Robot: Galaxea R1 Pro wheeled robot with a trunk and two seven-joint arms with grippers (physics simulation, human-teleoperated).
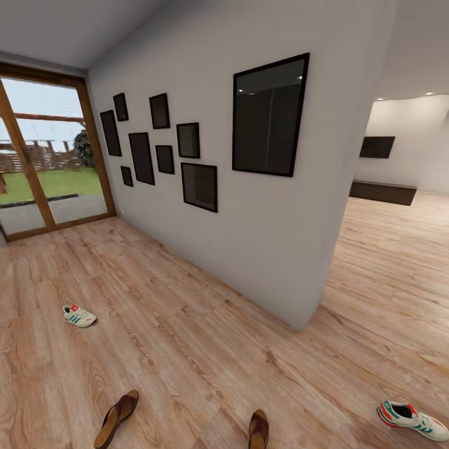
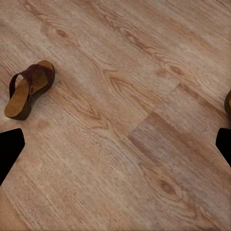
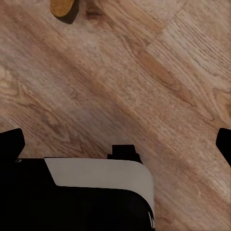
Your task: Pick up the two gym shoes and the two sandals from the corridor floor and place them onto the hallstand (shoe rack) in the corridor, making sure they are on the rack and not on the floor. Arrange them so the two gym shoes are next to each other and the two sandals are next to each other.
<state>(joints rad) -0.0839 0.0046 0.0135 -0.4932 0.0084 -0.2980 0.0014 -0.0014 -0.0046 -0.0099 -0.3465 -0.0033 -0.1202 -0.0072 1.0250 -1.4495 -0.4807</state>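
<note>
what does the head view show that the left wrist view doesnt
Head view only: two gym shoes, one far left, one at lower right, plus the wall with dark frames and the glass door. Left wrist only: the open left end effector, its black fingertips at the edges. Both: a sandal on the floor.

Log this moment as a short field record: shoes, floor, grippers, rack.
gym shoes: two white lace-up sneakers, far apart; one at head view's left, one at its lower right
sandals: two brown slip-ons, left, right, apart
surface: all four on wood-plank corridor floor
grippers: left gripper, right gripper open, empty
shoes on rack: none
</note>
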